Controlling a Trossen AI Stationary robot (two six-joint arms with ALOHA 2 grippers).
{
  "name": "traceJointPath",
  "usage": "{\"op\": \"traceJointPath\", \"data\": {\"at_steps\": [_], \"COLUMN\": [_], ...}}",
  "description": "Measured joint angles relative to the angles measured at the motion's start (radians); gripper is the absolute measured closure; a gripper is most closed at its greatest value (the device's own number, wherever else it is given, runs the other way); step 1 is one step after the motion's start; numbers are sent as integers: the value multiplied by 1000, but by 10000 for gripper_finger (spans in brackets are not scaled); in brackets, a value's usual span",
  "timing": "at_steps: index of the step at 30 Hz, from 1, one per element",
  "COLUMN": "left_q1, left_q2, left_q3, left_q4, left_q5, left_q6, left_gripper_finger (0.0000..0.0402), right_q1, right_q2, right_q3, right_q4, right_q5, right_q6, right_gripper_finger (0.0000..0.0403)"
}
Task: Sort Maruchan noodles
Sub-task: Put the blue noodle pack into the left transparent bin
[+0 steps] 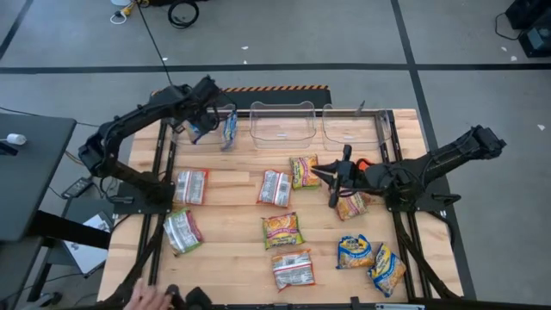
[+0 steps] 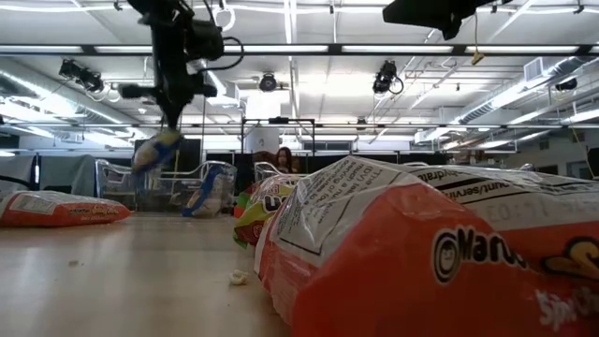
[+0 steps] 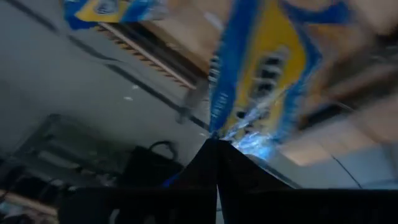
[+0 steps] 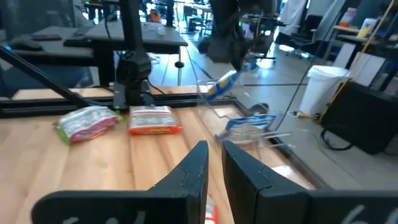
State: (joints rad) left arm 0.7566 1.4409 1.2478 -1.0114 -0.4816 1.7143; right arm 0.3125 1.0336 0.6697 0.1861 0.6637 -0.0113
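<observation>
Nearest the front edge of the worktop (image 1: 232, 258), the unsorted packets (image 1: 294, 269) are seen lying flat: an orange-red one, a yellow-green one (image 1: 281, 230), two blue-yellow ones (image 1: 370, 258) at the right, and others toward the left. A person's hand (image 1: 138, 297) shows at that front edge and should be kept clear of.

Farther in, the right gripper (image 1: 337, 179) is held well up over the middle of the worktop; its fingers stand slightly apart and nothing is seen between them. It appears to be waiting.

At the far edge, the left gripper (image 1: 204, 119) is clamped fully on a blue-yellow packet (image 3: 267, 74), which hangs from the fingertips above the left bin (image 1: 200, 138). A second blue-yellow packet (image 1: 230, 129) is already leaning on edge in that bin.

The step in hand is judged to be the drop. It would be done well if the hanging packet were centred over the bin's opening, lowered until its bottom edge is inside the walls, and only then released, since a limp crinkly packet may catch on the rim or slide out. The other two bins (image 1: 281, 122) should be left for the other colours.
</observation>
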Motion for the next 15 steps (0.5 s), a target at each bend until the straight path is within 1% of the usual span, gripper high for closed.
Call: {"op": "traceJointPath", "data": {"at_steps": [2,4,10,15], "left_q1": [-5,-14,-54,-104], "left_q2": [19,40,139,165], "left_q3": [-38,-61,-69,-68], "left_q4": [70,83,140,143], "left_q5": [25,34,41,87], "left_q6": [28,71,78,64], "left_gripper_finger": [401,401,401,398], "right_q1": [-7,-10,-13,-42], "right_q2": [0,0,0,0], "right_q3": [0,0,0,0], "right_q4": [2,12,7,1], "right_q5": [-2,-2,-6,-3], "right_q6": [-17,-19,-66,-72], "right_gripper_finger": [350,350,350,350]}}
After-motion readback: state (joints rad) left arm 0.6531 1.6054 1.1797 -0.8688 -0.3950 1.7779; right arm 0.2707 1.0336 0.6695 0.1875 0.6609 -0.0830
